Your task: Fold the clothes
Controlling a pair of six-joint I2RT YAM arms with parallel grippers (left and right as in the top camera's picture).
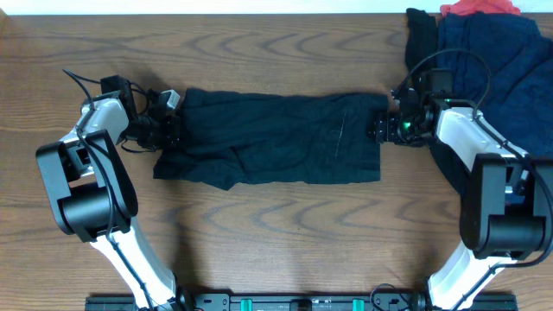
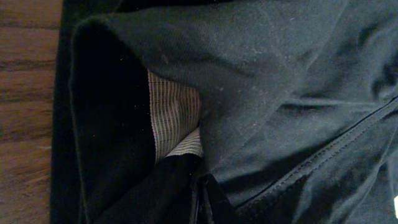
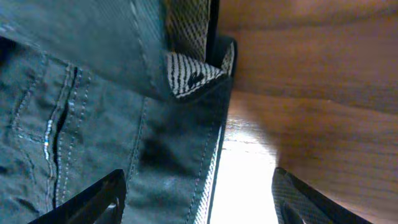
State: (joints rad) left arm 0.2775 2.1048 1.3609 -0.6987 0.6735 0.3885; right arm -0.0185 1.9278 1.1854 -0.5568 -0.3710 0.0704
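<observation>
Black shorts lie spread flat and lengthwise across the middle of the brown wood-grain table, a little rumpled, with the lower edge uneven.

Overhead:
- The left hand is at the shorts' left end, touching the cloth.
- The right hand is at the right end, level with the upper half of that edge.
- Both white arms reach in from the near side of the table.
- In the far right corner is a loose heap, well apart from the shorts' left end and close behind the right arm. It holds a navy garment, which is the largest, a red garment at the very edge of the picture, and a black garment hanging toward the table's middle.

Left wrist:
- Dark cloth fills nearly the whole picture, with a strip of table down the left side.
- The shorts' edge is folded back, showing a pale lining with a fine grey check.
- A double row of stitching runs diagonally at lower right.
- The cloth gathers toward the bottom centre, where the left hand is clamped shut on it. The fingers themselves are barely visible.

Right wrist:
- The shorts' end lies on the table, its hem running up the middle of the picture.
- One corner is turned over, showing the same speckled grey lining.
- A stitched slit shows at left.
- The right hand's fingers stand wide apart, one over the cloth and the other over bare wood. They grip nothing.
</observation>
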